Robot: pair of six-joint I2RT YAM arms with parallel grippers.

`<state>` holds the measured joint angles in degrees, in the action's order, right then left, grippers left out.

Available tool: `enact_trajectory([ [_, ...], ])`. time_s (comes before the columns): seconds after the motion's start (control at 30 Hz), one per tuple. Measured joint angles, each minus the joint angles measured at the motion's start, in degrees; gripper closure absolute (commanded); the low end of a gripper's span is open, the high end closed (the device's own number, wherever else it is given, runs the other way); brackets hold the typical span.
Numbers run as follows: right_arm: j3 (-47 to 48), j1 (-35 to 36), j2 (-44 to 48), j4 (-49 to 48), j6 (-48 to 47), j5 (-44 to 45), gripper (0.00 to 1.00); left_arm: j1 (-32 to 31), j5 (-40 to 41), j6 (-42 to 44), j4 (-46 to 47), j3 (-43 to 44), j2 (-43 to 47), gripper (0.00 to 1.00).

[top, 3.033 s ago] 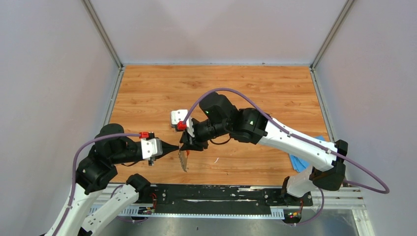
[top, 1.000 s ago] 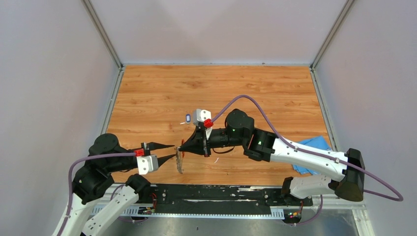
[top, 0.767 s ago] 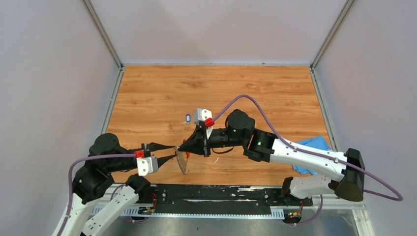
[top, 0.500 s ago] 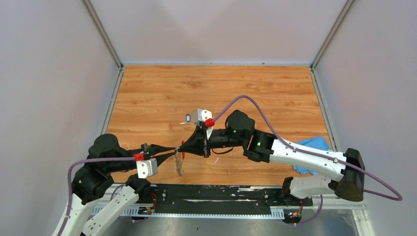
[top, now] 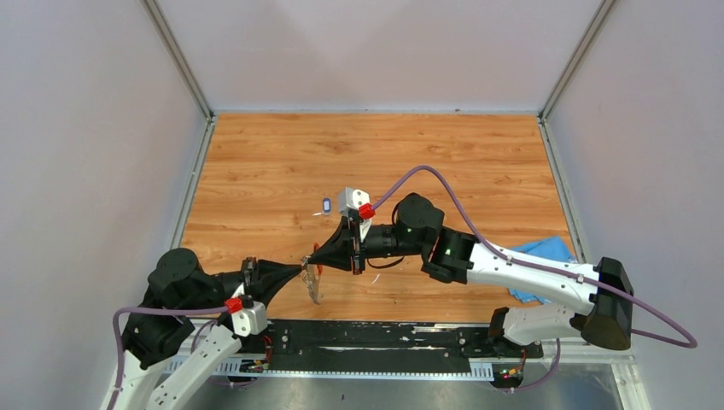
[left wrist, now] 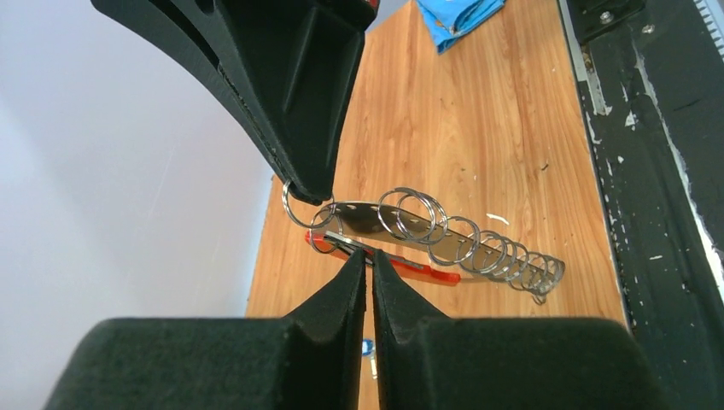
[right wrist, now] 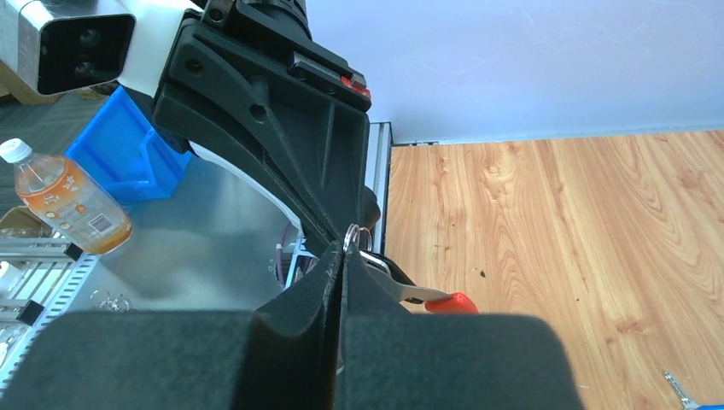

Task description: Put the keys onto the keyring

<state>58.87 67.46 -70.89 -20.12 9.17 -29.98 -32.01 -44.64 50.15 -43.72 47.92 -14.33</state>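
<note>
Keyring (left wrist: 427, 232) hung in the air high above the near part of the worktop (top: 444, 154), held by the right tool alone and not lying on the wood. The right tool (right wrist: 342, 256) was fully closed, and its tips pinched one small metal ring at the upper end of the keyring. The left tool (left wrist: 368, 260) pointed at it from the opposite side. Its two fingers were almost together, with only a very thin slit between them, and the tips were empty, close to the keyring, with its red part beyond them. From that held end the row of grey metal rings went down and away in a slanted line, each ring beside the next. The blue-and-white key (top: 327, 205) lay flat on the worktop, a little farther from the arm bases than the two tools and apart from the keyring. A blue cloth (top: 551, 249) lay near the right edge of the worktop, partly hidden under the right arm.
</note>
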Motion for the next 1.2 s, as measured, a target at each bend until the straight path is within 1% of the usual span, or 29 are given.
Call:
enact_trajectory([
  [0.1,-0.6,0.0,-0.1,-1.1,0.8,0.0,1.0,0.0,-0.2,1.4,0.0,-0.2,0.0,0.9],
  [0.17,-0.7,0.0,-0.1,-1.4,1.1,0.0,1.0,0.0,0.0,1.7,0.0,-0.2,0.0,0.88],
  [0.2,-0.8,0.0,-0.1,-1.4,1.2,0.0,1.0,0.0,0.3,1.7,0.0,-0.1,0.0,0.84],
  [0.27,-0.8,0.0,-0.1,-1.4,1.2,0.0,1.0,0.0,1.9,0.5,-0.1,0.4,0.1,0.69],
  [0.37,-1.0,0.0,-0.1,-1.4,1.2,0.0,1.0,0.0,4.2,-2.3,0.0,1.4,0.6,0.61],
  [0.47,-1.0,0.0,-0.1,-1.4,1.2,0.0,1.0,0.0,5.4,-7.0,0.0,2.4,1.6,0.61],
  [0.63,-1.0,0.0,-0.1,-1.4,1.2,-0.4,1.0,0.0,5.9,-17.2,0.9,3.1,1.4,0.69],
  [0.73,-1.0,0.0,-0.2,-1.4,1.3,-1.0,1.0,0.0,6.8,-21.7,2.4,3.0,0.5,0.69],
  [0.93,-1.0,0.0,-0.4,-1.4,1.6,-2.2,1.0,0.0,7.6,-26.1,6.5,1.2,0.3,0.68],
  [1.1,-1.0,0.0,-0.4,-1.4,1.6,-3.1,1.0,0.0,6.1,-26.8,7.3,0.4,0.3,0.68],
  [1.2,-1.0,0.0,-0.5,-1.4,1.6,-3.2,1.0,0.0,4.7,-26.6,7.2,0.2,0.1,0.7],
])
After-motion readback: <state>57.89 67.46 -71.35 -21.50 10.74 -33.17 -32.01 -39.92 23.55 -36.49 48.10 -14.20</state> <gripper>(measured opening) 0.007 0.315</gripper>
